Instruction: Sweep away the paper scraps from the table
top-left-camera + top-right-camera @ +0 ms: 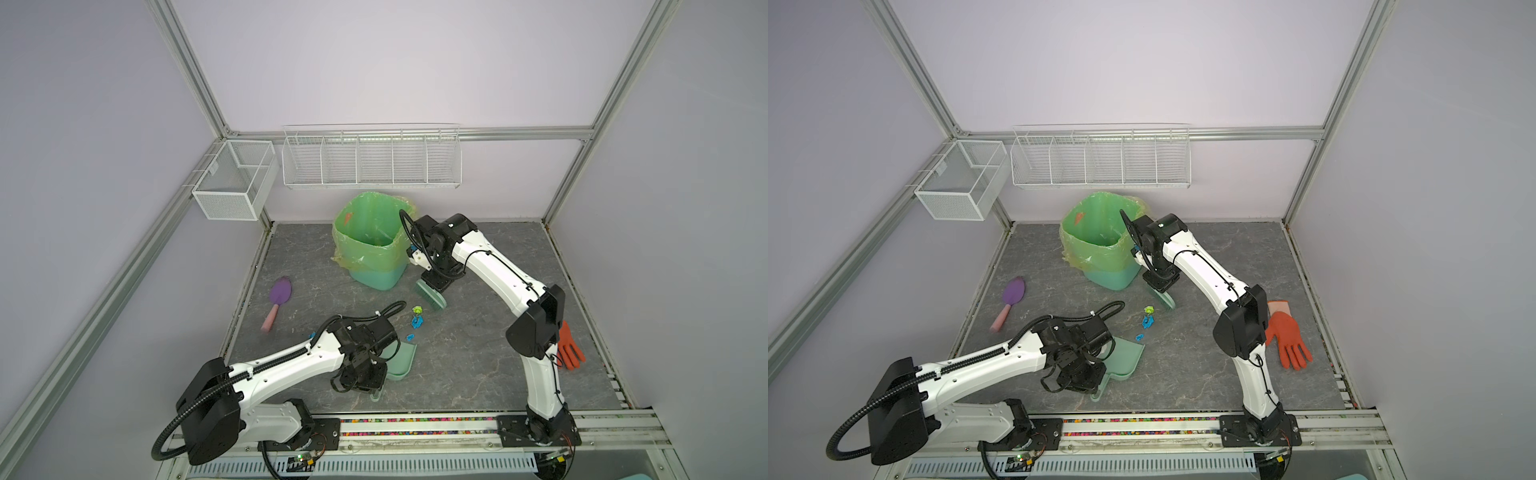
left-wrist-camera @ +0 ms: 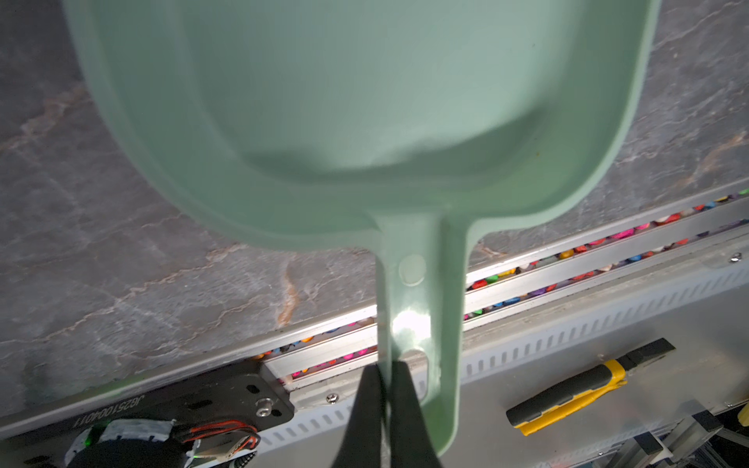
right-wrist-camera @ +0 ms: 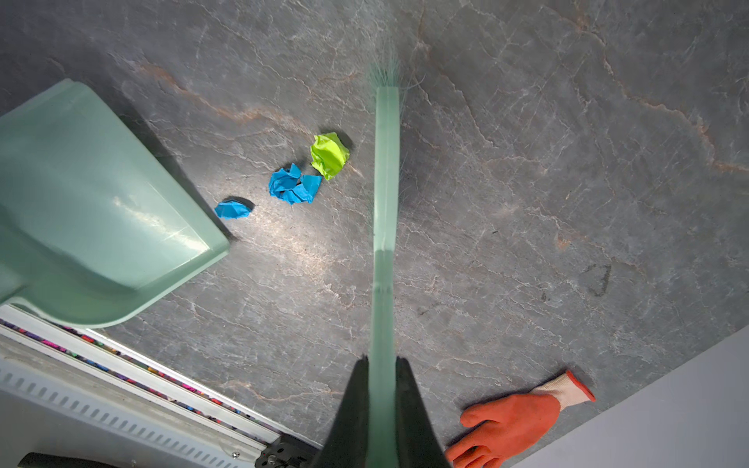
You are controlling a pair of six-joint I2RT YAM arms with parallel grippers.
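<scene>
Right gripper (image 3: 383, 364) clamped on the brush (image 3: 385, 182) handle; left gripper (image 2: 387, 368) clamped on the dustpan (image 2: 364, 101) handle.
I judge the stroke should run low and slow toward the dustpan lip, and I would first press that lip flat on the table (image 3: 527, 202) so no bits slide under it. Paper scraps (image 3: 292, 186): three crumpled clumps, two bright blue and one lime, near mid-table between brush and dustpan, with the smallest blue one just beside the lip.

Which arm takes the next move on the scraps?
Likely right. The right gripper is shut on the brush, beside the paper scraps; the left gripper just holds the dustpan on their far side.
</scene>
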